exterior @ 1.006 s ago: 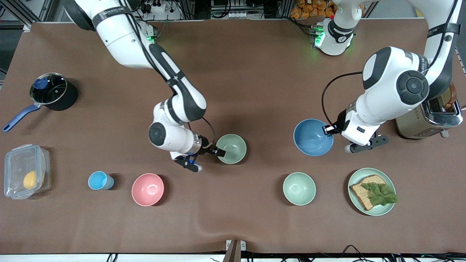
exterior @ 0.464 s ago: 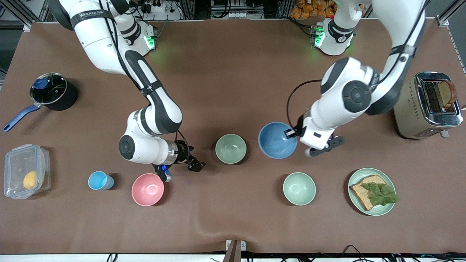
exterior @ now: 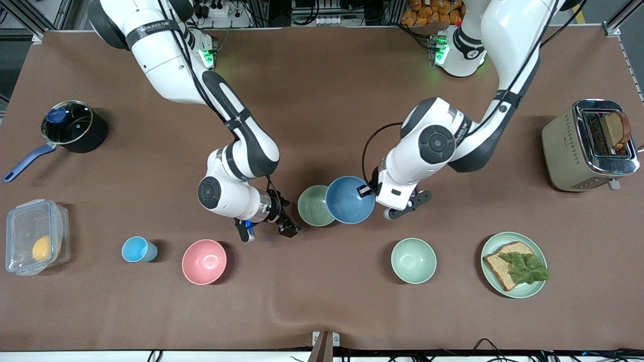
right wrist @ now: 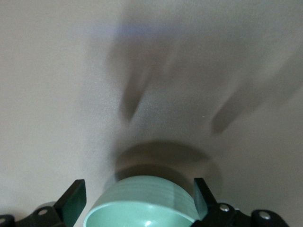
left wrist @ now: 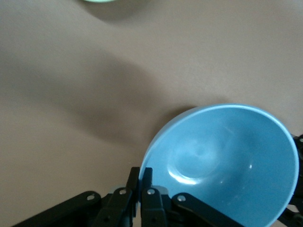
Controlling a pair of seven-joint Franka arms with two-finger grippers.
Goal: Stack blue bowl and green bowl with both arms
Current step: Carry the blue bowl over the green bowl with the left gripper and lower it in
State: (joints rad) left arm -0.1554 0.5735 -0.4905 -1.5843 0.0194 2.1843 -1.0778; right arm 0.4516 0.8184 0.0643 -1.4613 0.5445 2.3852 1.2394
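Observation:
The sage green bowl (exterior: 313, 205) stands mid-table. Against its rim on the left arm's side hangs the blue bowl (exterior: 350, 199), tilted and overlapping it. My left gripper (exterior: 365, 191) is shut on the blue bowl's rim; the left wrist view shows its fingers (left wrist: 147, 176) pinching the rim of the blue bowl (left wrist: 222, 161). My right gripper (exterior: 287, 216) stands open just beside the green bowl toward the right arm's end. In the right wrist view the green bowl (right wrist: 142, 201) shows between the spread fingers (right wrist: 75, 196), untouched.
A pale mint bowl (exterior: 413, 260), a pink bowl (exterior: 204, 261) and a light-blue cup (exterior: 138, 249) sit nearer the front camera. A plate with bread and lettuce (exterior: 538, 289), a toaster (exterior: 563, 151), a lidded pot (exterior: 70, 125) and a plastic box (exterior: 32, 236) stand toward the table's ends.
My left arm has carried the blue bowl across the table to the green bowl. My right gripper came off the green bowl's rim, backed away, then returned beside it.

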